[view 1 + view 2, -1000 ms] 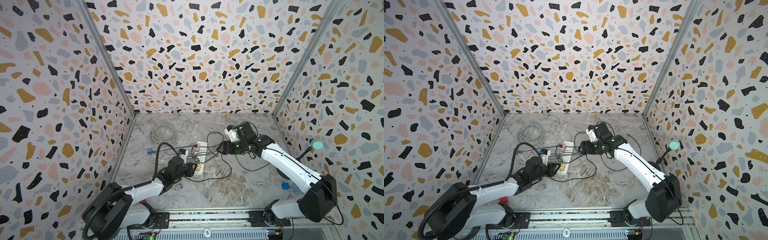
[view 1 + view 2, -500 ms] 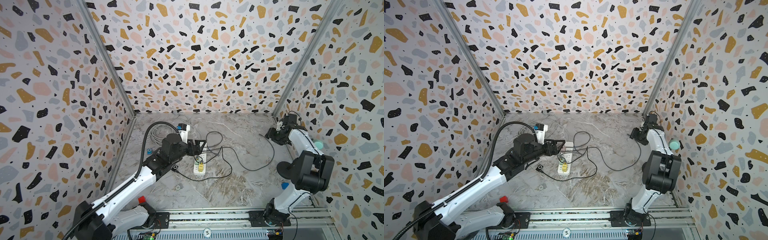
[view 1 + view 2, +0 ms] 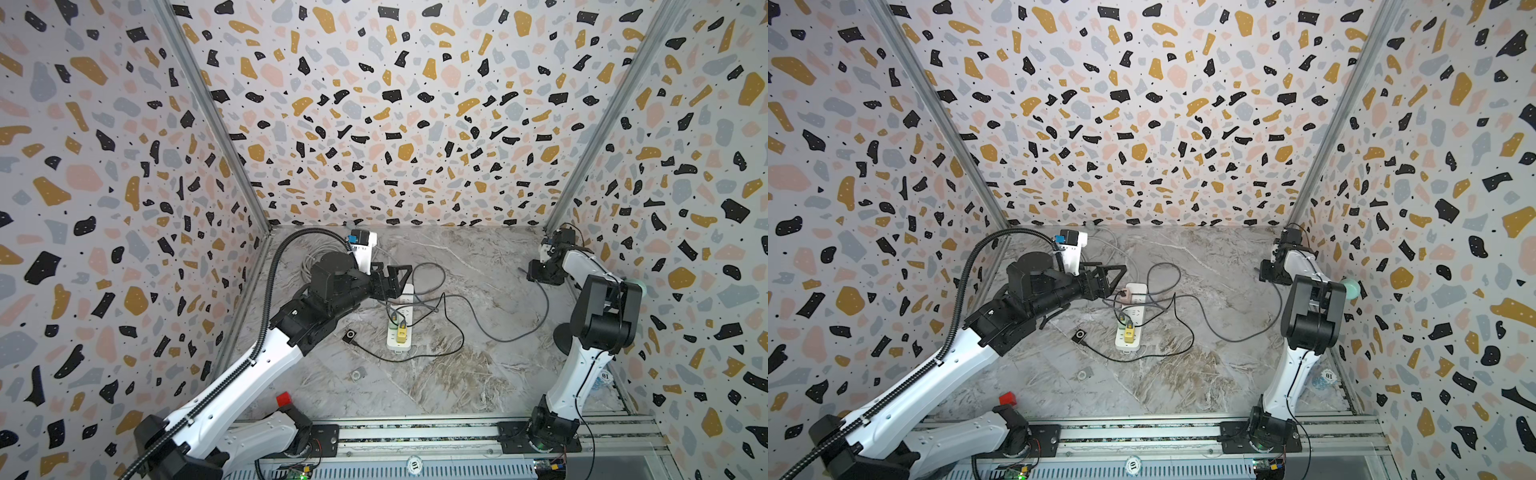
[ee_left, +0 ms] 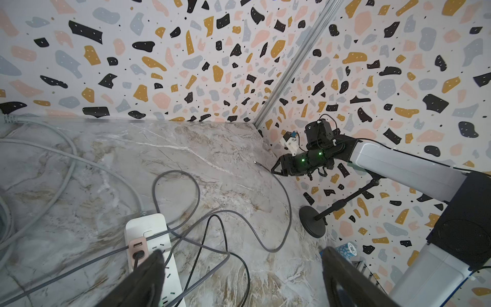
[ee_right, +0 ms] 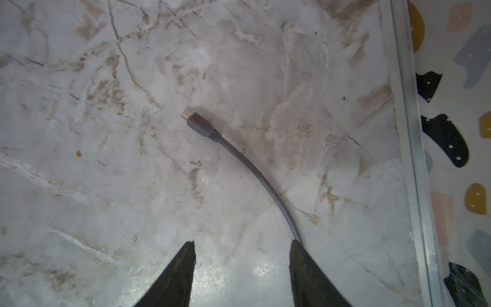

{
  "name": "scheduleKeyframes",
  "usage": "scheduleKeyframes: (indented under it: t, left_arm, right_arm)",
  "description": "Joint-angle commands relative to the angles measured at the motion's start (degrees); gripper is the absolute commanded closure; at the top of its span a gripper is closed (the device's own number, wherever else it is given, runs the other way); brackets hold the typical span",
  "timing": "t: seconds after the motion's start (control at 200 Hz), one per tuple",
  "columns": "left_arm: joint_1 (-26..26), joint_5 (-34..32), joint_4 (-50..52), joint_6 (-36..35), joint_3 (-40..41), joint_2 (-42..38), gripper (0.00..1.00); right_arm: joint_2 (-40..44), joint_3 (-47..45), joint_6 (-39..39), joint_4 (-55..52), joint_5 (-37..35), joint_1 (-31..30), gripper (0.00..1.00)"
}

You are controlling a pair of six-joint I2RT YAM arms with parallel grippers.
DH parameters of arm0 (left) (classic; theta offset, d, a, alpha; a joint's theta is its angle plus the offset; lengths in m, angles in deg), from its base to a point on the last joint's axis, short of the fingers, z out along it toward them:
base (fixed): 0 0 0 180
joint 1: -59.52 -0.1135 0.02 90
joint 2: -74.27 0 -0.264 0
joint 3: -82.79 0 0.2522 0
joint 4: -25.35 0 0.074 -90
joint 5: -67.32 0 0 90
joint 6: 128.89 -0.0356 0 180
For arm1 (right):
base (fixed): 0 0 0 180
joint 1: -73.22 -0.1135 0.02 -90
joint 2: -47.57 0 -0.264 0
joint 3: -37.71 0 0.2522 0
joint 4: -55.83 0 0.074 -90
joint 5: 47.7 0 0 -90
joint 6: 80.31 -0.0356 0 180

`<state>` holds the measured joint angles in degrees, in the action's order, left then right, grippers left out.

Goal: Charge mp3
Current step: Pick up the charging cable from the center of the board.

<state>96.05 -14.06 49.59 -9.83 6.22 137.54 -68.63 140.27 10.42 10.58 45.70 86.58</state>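
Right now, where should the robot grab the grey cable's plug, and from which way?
Pinch the plug by its grey moulded body, just behind the metal tip, coming straight down from above with a finger on each long side. It lies flat on the table with its tip free. The open right gripper is probably nearest.

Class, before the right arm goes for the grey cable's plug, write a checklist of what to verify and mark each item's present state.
1. Right gripper open: ok.
2. Plug of the grey cable lying free on the table: ok.
3. Plug between the right jaws: not ok, it lies ahead of the fingertips.
4. Left gripper open, holding nothing: ok.
5. mp3 player in view on the table, not gripped: ok.
6. Grey cable's far end seated in the power strip: cannot tell.
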Motion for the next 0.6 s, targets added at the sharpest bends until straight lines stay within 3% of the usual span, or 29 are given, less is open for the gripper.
scheduleKeyframes:
  t: [0.0, 0.481, 0.596]
  left_arm:
    - [-0.24, 1.02, 0.51, -1.27, -1.87, 1.44, 0.08]
    - [-0.3, -0.21, 1.4, -0.41, -1.57, 3.61, 0.09]
    - [-0.32, -0.17, 1.23, -0.19, -1.19, 3.79, 0.09]
  right_arm:
    - [-0.99, 2.32, 0.31, 2.02, -2.02, -0.21, 0.42]
    - [-10.5, 8.32, 1.64, 2.83, -3.55, 0.61, 0.43]
    - [-12.39, 10.19, 3.93, 0.95, -1.64, 0.9, 0.5]
